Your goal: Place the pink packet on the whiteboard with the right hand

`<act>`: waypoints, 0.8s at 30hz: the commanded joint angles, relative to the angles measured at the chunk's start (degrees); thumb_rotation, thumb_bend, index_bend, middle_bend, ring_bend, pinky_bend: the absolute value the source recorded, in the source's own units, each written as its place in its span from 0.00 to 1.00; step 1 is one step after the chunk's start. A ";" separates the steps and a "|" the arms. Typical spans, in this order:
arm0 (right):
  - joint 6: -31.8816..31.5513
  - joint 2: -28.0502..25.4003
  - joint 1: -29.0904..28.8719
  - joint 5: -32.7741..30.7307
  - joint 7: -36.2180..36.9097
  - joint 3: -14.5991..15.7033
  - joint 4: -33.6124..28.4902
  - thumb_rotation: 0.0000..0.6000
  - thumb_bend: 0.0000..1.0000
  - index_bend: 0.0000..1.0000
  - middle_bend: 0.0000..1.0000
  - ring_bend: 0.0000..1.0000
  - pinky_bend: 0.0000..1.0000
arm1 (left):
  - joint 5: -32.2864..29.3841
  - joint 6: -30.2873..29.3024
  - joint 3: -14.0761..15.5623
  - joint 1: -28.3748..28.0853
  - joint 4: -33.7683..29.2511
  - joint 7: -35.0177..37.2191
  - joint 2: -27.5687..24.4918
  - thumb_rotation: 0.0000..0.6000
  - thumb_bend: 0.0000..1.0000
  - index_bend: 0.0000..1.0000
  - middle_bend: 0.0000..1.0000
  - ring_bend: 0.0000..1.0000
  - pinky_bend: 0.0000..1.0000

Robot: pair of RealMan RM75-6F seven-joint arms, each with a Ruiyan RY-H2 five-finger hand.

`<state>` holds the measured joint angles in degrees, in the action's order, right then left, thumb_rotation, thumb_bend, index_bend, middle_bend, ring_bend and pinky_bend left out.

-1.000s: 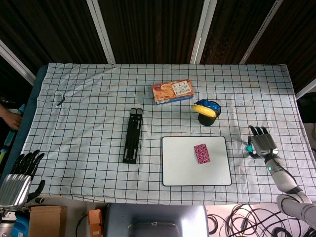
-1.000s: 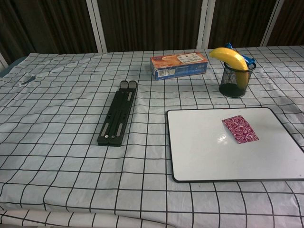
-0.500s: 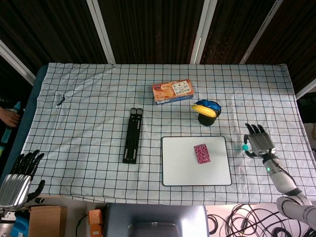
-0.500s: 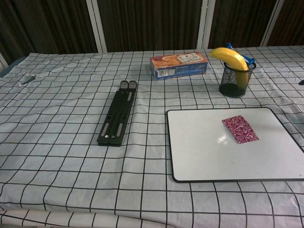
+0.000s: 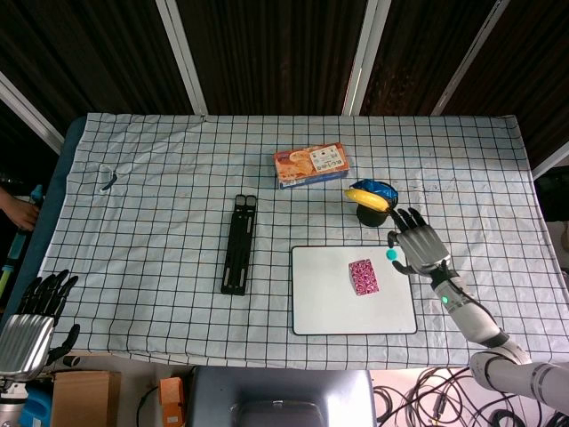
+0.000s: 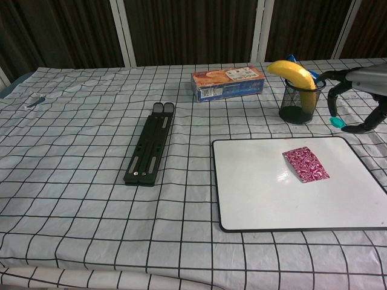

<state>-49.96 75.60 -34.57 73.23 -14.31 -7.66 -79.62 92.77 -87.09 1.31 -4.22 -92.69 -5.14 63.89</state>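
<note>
The pink patterned packet [image 5: 363, 276] [image 6: 306, 164] lies flat on the whiteboard [image 5: 320, 307] [image 6: 254, 199], right of its middle. My right hand [image 5: 418, 246] [image 6: 357, 96] hovers over the board's far right corner with a small teal piece pinched between thumb and fingers, a short way right of the packet. My left hand [image 5: 31, 322] hangs off the table's near left corner, holding nothing; the chest view does not show it.
A black mesh cup [image 5: 371, 213] [image 6: 299, 103] holding a banana [image 5: 367, 198] [image 6: 290, 72] stands just behind the whiteboard, close to my right hand. An orange box [image 5: 310, 165] [image 6: 228, 83] lies further back. A black folded stand [image 5: 238, 244] [image 6: 150, 151] lies left of the board.
My right hand has swept left and away from me, from over the table's right side to above the whiteboard's far right corner, entering the chest view. The packet has not moved.
</note>
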 commanded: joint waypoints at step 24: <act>2.12 6.46 -4.02 -6.98 -13.85 4.10 -1.90 1.00 0.25 0.24 0.00 0.00 0.00 | 0.50 -0.70 0.20 0.46 0.15 1.09 -0.39 1.00 0.41 0.00 0.00 0.00 0.00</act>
<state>-47.56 82.32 -38.66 66.08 -28.34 -3.63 -81.20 93.28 -87.80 1.51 -3.75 -92.53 -4.04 63.50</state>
